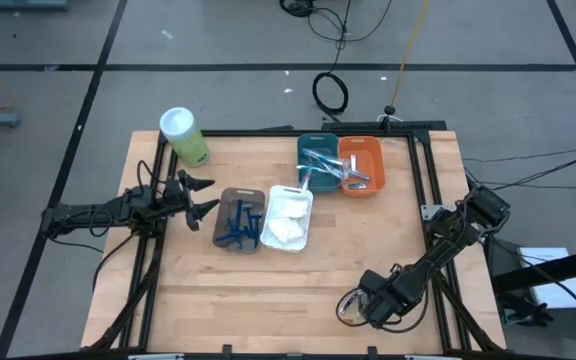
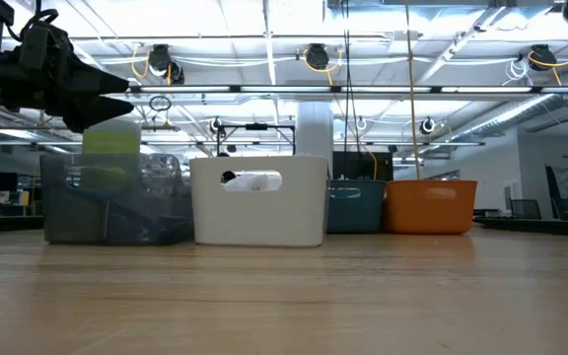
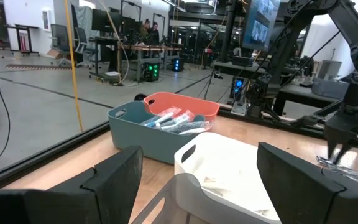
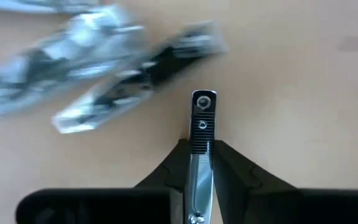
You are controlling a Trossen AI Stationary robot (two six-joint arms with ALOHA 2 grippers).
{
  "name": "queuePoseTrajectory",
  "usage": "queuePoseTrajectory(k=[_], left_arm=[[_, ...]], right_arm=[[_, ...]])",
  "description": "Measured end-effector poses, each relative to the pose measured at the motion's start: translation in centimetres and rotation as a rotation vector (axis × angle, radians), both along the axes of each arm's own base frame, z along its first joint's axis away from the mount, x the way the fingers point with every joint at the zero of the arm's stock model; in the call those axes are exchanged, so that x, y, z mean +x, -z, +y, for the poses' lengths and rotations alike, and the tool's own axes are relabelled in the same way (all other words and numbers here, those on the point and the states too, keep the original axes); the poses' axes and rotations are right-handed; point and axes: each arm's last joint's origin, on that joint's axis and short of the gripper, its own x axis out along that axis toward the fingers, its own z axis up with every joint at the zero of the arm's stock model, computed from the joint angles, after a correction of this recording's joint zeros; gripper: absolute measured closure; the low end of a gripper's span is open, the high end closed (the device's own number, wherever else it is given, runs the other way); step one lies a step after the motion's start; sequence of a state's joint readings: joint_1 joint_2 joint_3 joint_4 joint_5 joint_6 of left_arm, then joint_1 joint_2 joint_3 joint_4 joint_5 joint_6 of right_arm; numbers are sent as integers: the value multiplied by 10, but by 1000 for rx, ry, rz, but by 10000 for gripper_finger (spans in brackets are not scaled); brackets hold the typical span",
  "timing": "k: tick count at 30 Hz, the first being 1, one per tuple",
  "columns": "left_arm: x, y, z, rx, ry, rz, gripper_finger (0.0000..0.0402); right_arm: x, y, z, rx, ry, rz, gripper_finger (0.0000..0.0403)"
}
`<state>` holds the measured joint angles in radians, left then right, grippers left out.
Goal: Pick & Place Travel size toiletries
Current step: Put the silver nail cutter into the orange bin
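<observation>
My right gripper [image 4: 201, 163] is at the table's near right [image 1: 356, 304], pointing down and shut on a thin silvery item [image 4: 202, 121]. More silvery packets [image 4: 98, 56] lie loose on the wood beside it, and also show in the high view [image 1: 344, 310]. Blue razors [image 1: 238, 222] lie in the brown bin, and white pads [image 1: 286, 218] in the white bin. Toothbrushes [image 1: 318, 162] sit in the teal bin, with silvery pieces [image 1: 358, 175] in the orange one. My left gripper [image 1: 206, 196] hovers open at the brown bin's left end, with its fingers either side of the white bin [image 3: 229, 168] in its wrist view. My right gripper pinches the thin silvery item between its two shut fingers [image 4: 229, 163], coming from above and pointing down. The item's free end [image 4: 203, 102] sticks out past the fingertips toward the table. Whether that end rests on the wood or is lifted clear, I cannot tell.
A green canister with a white lid [image 1: 183, 135] stands at the far left corner, behind my left arm. The four bins sit in a row across the table's middle to far right [image 2: 259, 202]. A black rail frame [image 1: 423, 190] edges the table. Bare wood [image 1: 268, 300] lies along the near side.
</observation>
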<state>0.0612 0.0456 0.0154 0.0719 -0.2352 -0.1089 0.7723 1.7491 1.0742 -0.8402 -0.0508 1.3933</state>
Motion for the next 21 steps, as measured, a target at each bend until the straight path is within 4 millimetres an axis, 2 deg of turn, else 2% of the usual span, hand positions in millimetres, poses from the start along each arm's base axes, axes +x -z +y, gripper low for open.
queuePoseTrajectory(k=[6, 11, 16, 21], left_arm=[[0, 0, 0, 0, 0, 0, 96], [0, 0, 0, 0, 0, 0, 96], [0, 0, 0, 0, 0, 0, 96], [0, 0, 0, 0, 0, 0, 96]], right_arm=[[-13, -22, -14, -65, 24, 22, 368], [-16, -45, -23, -116, 20, -138, 366], [-5, -57, -28, -138, -11, -327, 366], [22, -56, -33, -92, -118, -514, 367]])
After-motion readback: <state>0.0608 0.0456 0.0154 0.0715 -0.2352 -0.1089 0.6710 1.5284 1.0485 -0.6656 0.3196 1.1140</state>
